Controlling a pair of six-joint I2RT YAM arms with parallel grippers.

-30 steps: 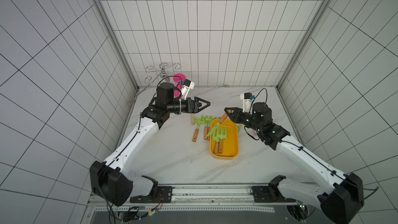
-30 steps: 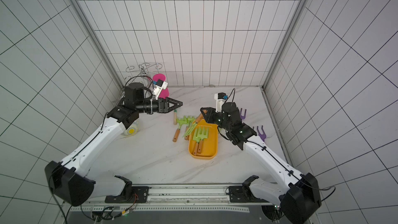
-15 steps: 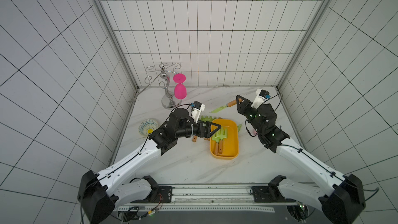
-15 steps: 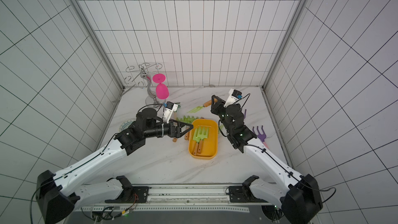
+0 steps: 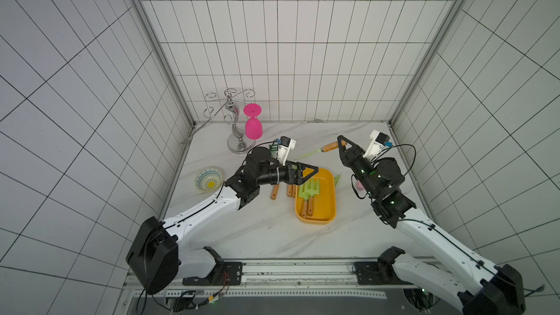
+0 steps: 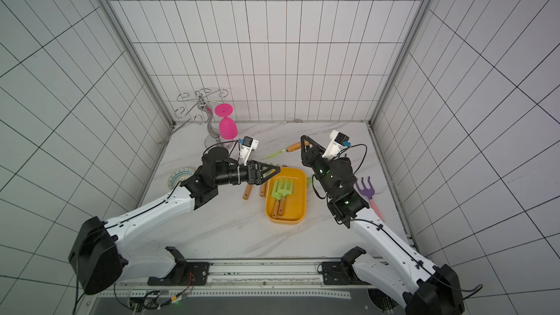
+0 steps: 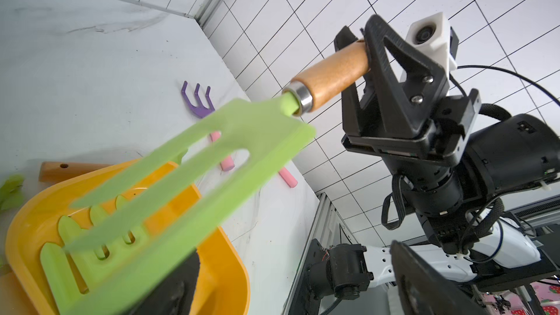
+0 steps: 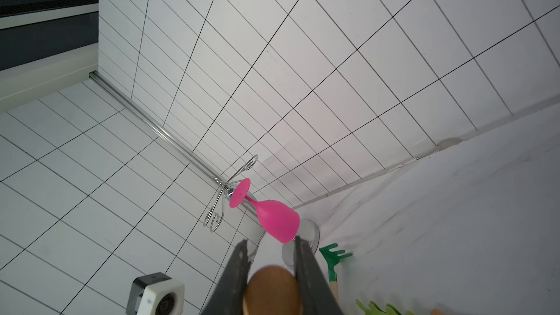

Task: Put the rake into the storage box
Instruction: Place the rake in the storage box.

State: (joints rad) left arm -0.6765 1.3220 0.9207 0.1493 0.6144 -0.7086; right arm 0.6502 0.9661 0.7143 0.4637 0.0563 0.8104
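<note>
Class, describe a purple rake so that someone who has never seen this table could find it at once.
Start at the yellow-orange storage box in the middle of the marble table. Look past the right arm towards the right-hand wall: a purple rake lies flat there. It is one of two rakes with a purple three-pronged head and a pink handle; the others are green with wooden handles.
</note>
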